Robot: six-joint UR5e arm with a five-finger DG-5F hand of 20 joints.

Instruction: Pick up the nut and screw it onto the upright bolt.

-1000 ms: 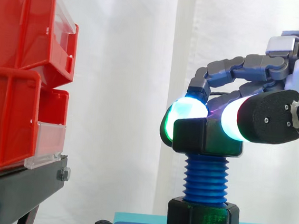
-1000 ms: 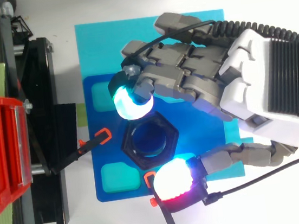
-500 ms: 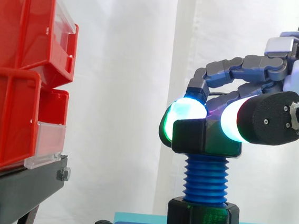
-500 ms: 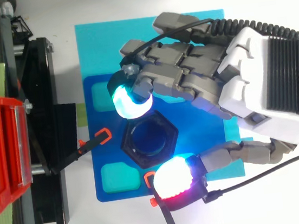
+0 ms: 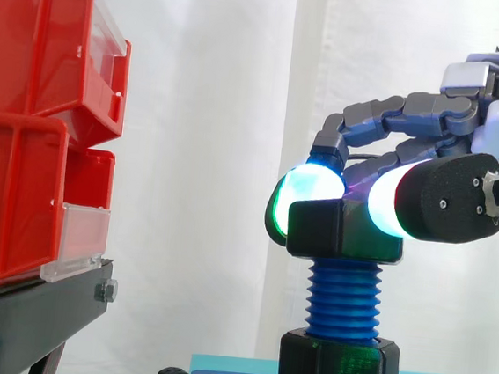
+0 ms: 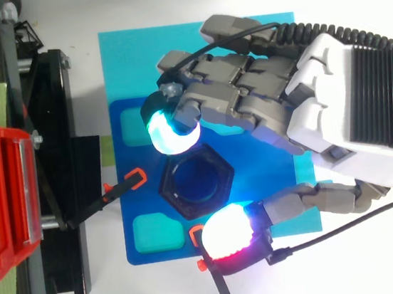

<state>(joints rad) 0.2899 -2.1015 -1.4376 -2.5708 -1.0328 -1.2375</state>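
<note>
A black hex nut (image 5: 344, 231) sits on top of the upright blue threaded bolt (image 5: 343, 298). From above, the nut (image 6: 197, 183) shows the bolt's blue end through its hole. My hand (image 6: 349, 107) reaches in from the right, its curled fingers and thumb pinching the nut. One glowing fingertip (image 6: 173, 132) presses the nut's far side, and the thumb's pad (image 6: 229, 235) presses its near side. In the side view the hand (image 5: 447, 202) is above the nut.
A second black nut (image 5: 338, 365) sits at the bolt's foot on a dark blue plate (image 6: 258, 182) over a cyan base (image 6: 198, 46). Red bins (image 5: 35, 122) on a black stand (image 5: 25, 316) rise at the left. Small orange-tipped black clips (image 6: 126, 184) lie by the plate.
The wrist has turned a little about the bolt and the nut has rotated slightly with it. The pads stay on the nut, and its height looks unchanged.
</note>
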